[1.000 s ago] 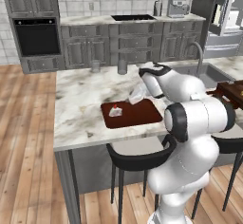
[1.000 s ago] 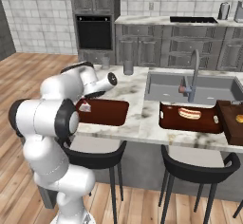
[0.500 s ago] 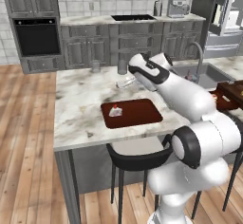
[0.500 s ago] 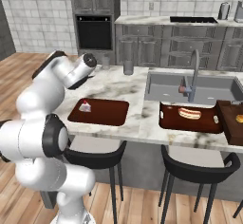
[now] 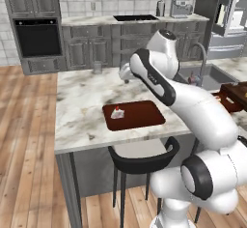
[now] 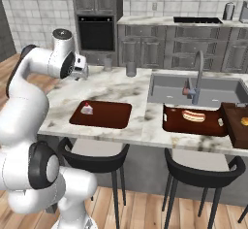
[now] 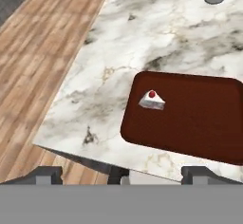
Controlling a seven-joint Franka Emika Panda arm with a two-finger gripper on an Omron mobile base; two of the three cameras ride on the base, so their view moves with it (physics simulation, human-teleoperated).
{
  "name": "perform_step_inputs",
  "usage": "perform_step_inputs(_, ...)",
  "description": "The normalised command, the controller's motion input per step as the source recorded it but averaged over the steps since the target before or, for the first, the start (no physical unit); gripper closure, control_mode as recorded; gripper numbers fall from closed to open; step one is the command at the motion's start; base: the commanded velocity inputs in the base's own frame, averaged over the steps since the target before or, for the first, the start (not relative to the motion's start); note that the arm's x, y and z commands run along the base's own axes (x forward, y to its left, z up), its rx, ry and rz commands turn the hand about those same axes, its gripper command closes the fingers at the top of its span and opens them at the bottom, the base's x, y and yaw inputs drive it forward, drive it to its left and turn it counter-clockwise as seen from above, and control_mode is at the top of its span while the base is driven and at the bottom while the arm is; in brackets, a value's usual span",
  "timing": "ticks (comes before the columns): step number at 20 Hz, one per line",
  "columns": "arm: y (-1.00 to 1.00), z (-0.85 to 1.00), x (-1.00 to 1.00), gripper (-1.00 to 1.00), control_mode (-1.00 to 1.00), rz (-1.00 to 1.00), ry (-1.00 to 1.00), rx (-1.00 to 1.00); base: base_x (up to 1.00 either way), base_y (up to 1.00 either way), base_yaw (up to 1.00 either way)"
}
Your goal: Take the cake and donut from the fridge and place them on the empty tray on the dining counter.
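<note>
I am seeing the cake (image 7: 152, 100) sitting upright on the tray (image 7: 199, 123) near its left end, red topping up, the tray's long axis running along the counter's (image 5: 82, 106) front edge. My gripper (image 7: 121, 173) is hanging released and empty, high above the counter.

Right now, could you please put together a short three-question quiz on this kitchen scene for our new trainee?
1. True or false: the cake lies on the tray.
2. Which end of the tray holds the cake in the left base view? A) left end B) middle C) right end
3. Fill in: the claw is ____ and holds nothing.

Key: 1 true. 2 A; the slice sits near the left edge of the tray on the dining counter. 3 open; both finger tips stand wide apart above the counter edge, with nothing between them.
</note>
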Motion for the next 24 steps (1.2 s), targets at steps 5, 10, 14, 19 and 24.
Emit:
perform_step_inputs(5, -0.63, 0.0, -0.93, -1.0, -1.0, -0.15, 0.04, -0.2, 0.0, 0.0, 0.0)
perform_step_inputs(10, -0.51, -0.2, -0.52, -1.0, -1.0, -0.01, 0.0, -0.15, 0.0, 0.0, 0.0)
perform_step_inputs(14, -0.22, -0.35, -0.14, -1.0, -1.0, 0.0, 0.01, -0.07, 0.0, 0.0, 0.0)
perform_step_inputs(19, -0.02, -0.09, -0.23, -1.0, -1.0, 0.0, 0.01, 0.0, 0.0, 0.0, 0.0)
perform_step_inputs(24, -0.04, 0.0, -0.2, -1.0, 1.0, -0.01, -0.01, 0.0, -0.57, -0.46, -0.06)
